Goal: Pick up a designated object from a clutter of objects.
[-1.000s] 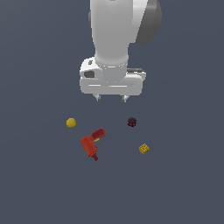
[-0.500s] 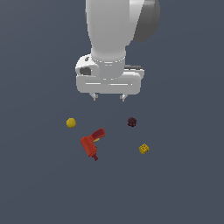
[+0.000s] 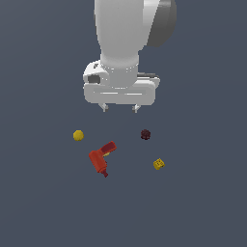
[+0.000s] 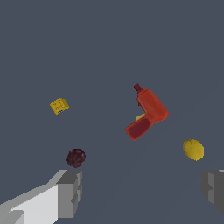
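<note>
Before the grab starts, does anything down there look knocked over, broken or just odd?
Nothing looks damaged. The red drill lies on its side, apart from the yellow ball, maroon bumpy ball and small yellow block. The gripper hangs above them, fingers spread, holding nothing.

My arm hangs straight down, wrist vertical, my gripper spread wide with nothing between its fingers.

one yellow block, two balls, one drill
</note>
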Tool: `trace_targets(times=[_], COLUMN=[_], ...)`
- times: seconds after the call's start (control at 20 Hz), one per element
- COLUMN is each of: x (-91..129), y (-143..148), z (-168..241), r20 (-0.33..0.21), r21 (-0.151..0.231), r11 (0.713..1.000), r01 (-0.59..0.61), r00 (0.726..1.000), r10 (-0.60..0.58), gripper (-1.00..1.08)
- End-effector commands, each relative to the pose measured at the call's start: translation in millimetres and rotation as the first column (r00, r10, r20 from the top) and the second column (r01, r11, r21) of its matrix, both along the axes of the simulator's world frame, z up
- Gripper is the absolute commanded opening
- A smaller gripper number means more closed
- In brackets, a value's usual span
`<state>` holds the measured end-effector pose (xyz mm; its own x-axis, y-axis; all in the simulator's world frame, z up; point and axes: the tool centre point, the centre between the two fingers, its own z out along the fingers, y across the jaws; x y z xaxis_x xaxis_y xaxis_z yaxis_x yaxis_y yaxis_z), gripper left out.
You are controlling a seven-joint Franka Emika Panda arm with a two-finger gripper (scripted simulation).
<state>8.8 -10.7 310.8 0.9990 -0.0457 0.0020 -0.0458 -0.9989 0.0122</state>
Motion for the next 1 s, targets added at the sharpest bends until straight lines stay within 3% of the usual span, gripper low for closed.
trace_targets(times=[0.0,0.5,0.95], x=[2.6,21.1,42.7], y=[3.0,27.1,62.1], z=[-3.5,-31.2,-73.0], r20=[0.000,-0.004,-0.015], r21=[0.003,0.020,0.034], r11=[1.000,0.988,0.938], r01=[0.017,0.154,0.344], r00=[1.000,0.988,0.939], r10=[-0.017,-0.154,-0.344], gripper=[1.00,1.00,1.00])
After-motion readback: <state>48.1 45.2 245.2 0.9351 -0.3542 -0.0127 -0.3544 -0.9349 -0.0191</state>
